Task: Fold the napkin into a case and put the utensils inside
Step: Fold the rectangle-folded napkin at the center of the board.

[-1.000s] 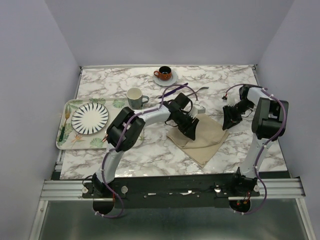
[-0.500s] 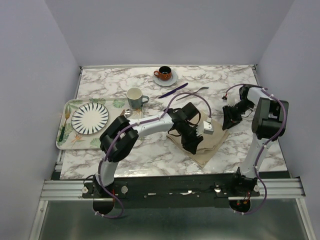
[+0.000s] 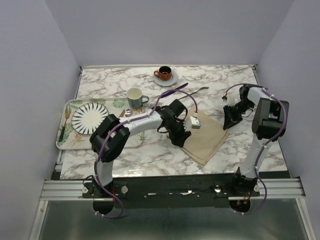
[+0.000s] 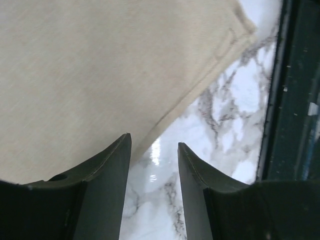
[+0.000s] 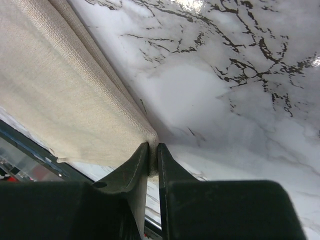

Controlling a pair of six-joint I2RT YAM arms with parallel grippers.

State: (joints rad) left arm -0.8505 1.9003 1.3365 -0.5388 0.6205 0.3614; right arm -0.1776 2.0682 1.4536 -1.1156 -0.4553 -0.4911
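Looking from above, one napkin (image 3: 207,142) lies on the table (image 3: 150,155) near the front edge, right of the middle. It is folded in layers and turned diagonal to the edges. The left gripper (image 3: 179,139) stands at its left edge and the right gripper (image 3: 230,121) at its far right corner, so the cloth lies between the two. One knife (image 3: 172,91) and one fork (image 3: 198,90) lie well apart from the napkin, toward the far edge. Their long axes run about left to right. The left gripper seems the nearer one to both.

From the left wrist, the left gripper (image 4: 154,142) is half wide and holds nothing. The napkin (image 4: 100,65) lies ahead and to the left, and its edge runs diagonally just past one fingertip.

From the right wrist, the right gripper (image 5: 153,147) is narrow and pinches the napkin (image 5: 65,85) by its corner, where the layers meet.

I judge the case is not formed yet. The next fold depends on the left gripper taking the edge just before it and carrying it toward the pinned corner.
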